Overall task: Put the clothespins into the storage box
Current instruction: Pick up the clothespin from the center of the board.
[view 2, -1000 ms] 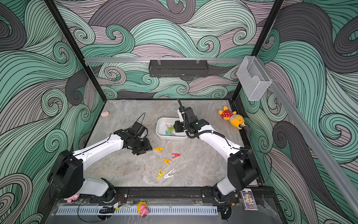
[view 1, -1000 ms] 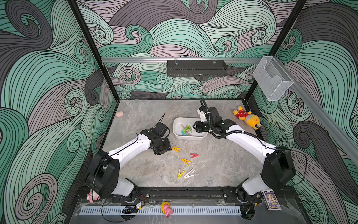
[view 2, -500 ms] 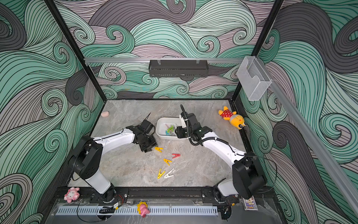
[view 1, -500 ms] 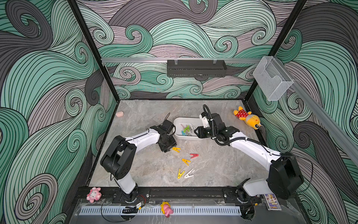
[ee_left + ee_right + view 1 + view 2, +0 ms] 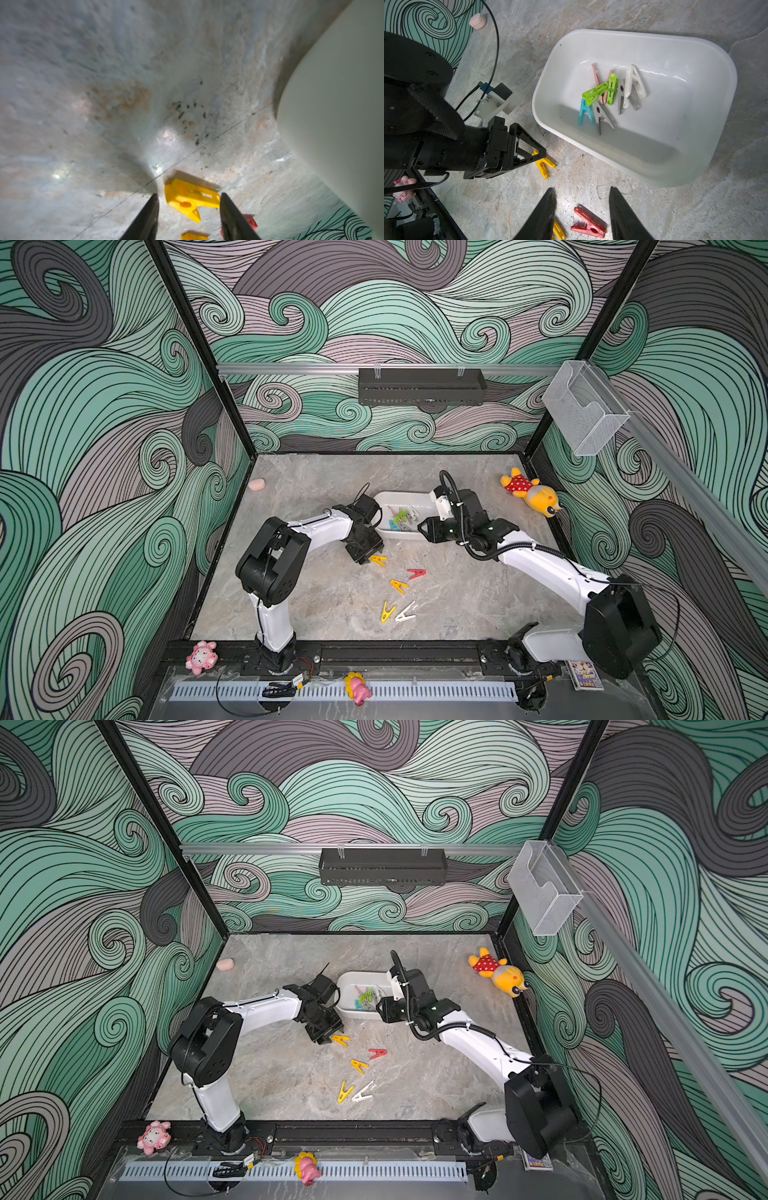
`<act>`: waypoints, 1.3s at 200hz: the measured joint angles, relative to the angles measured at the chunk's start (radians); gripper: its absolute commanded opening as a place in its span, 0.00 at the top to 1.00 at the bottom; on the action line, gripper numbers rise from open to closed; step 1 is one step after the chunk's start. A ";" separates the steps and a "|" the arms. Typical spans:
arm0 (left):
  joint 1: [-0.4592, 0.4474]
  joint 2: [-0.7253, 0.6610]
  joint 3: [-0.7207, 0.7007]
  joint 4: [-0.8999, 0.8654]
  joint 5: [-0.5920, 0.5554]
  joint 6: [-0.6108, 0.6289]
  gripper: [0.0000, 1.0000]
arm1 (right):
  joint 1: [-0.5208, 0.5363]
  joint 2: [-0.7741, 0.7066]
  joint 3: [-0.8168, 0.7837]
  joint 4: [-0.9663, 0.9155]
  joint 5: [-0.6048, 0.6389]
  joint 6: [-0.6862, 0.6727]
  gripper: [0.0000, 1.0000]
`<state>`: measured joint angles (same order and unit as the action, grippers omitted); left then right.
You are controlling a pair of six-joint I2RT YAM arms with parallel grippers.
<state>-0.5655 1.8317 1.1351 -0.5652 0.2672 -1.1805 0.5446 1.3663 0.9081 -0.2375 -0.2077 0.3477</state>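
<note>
Stragglers first: closest to the front rail, a yellow clothespin (image 5: 387,611) and a white clothespin (image 5: 405,612) lie side by side on the bare counter (image 5: 332,614), too close for me to tell whether they touch. A little farther in, a second yellow clothespin (image 5: 399,585) and a red clothespin (image 5: 416,573) lie flat, slightly apart.

Farther still, on the left, the left tool (image 5: 189,195) is down at the counter with its fingers apart, one on each side of a third yellow clothespin (image 5: 187,198). Nothing is pinched yet. I'd judge it is lined up that way so that one squeeze takes the peg across its width.

To the right, the right tool (image 5: 582,188) hangs open and empty above the counter, just on the near side of the storage box (image 5: 654,52). Its wrist view shows the red clothespin between the fingers, so that is probably its next pick.

The box sits beyond both tools, mid-counter, with green, teal, pink, grey and white clothespins (image 5: 608,91) heaped in its middle. Five are left outside, so the job looks a bit over half done.
</note>
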 measured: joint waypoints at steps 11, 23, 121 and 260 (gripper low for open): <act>0.000 0.004 0.002 -0.001 0.000 -0.006 0.50 | -0.005 -0.001 -0.010 0.007 -0.001 0.000 0.55; 0.000 0.005 0.002 -0.010 0.001 -0.011 0.50 | -0.010 -0.001 -0.022 0.013 -0.003 0.000 0.54; 0.000 0.031 0.024 -0.065 0.018 -0.008 0.61 | -0.048 -0.028 -0.084 0.034 -0.011 -0.005 0.54; -0.026 -0.022 0.000 -0.124 -0.022 0.040 0.83 | -0.051 -0.080 -0.098 0.047 -0.014 0.010 0.54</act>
<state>-0.5915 1.8095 1.1355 -0.6895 0.2455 -1.1400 0.4934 1.2865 0.8101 -0.1905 -0.2218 0.3573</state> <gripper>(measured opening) 0.169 0.455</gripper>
